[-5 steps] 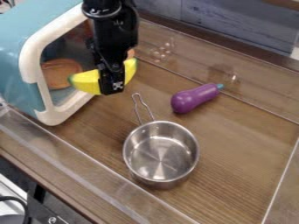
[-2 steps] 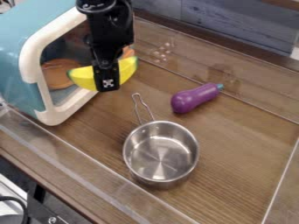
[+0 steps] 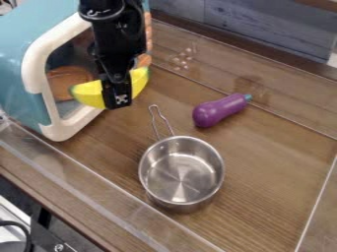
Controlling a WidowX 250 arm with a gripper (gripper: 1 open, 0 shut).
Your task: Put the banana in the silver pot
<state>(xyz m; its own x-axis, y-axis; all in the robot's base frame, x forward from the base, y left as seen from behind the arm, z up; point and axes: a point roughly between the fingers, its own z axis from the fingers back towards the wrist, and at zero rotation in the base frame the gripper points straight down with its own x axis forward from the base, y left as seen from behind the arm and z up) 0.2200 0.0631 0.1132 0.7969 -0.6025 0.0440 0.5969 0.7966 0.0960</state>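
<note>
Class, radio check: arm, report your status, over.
Gripper closed on banana, held beside the toy microwave. Silver pot upright, nothing in it. Purple eggplant lies beyond the pot.

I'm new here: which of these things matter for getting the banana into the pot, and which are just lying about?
Part of the job:
- banana, in the gripper
- silver pot

Just lying about:
- purple toy eggplant
- teal-and-cream toy microwave
</note>
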